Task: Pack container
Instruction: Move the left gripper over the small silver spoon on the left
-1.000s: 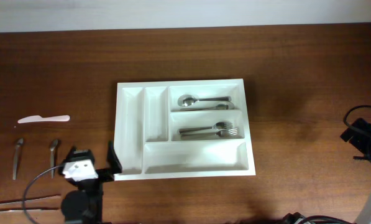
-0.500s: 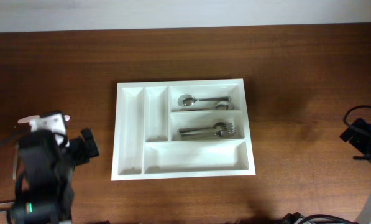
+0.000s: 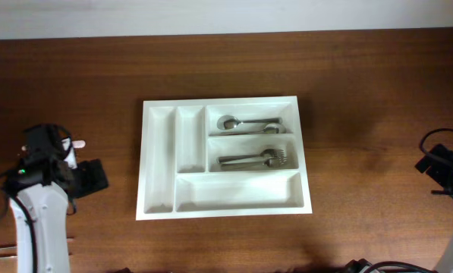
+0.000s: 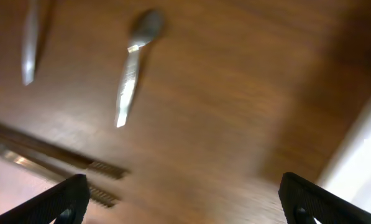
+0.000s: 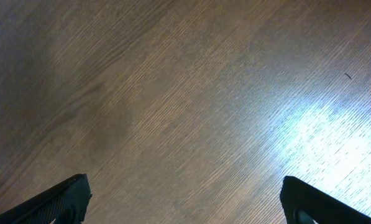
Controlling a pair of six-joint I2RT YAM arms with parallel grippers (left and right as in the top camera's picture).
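Overhead: the white container (image 3: 237,193) sits mid-desk (image 3: 363,91), with spoons (image 3: 245,123) and forks (image 3: 256,159) in two wide compartments. The left gripper (image 3: 89,177) is near the left edge, the right gripper (image 3: 437,162) at the right edge.

Left wrist: jaws spread wide, empty, a loose spoon (image 4: 134,65) on the wood.

Right wrist: jaws spread wide, empty, over the desk.

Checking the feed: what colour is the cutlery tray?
The tray is white; overhead view shows it best.

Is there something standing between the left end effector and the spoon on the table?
Nothing visible does. The open left end effector hangs above bare table; the spoon lies free ahead of it, apart from another utensil.
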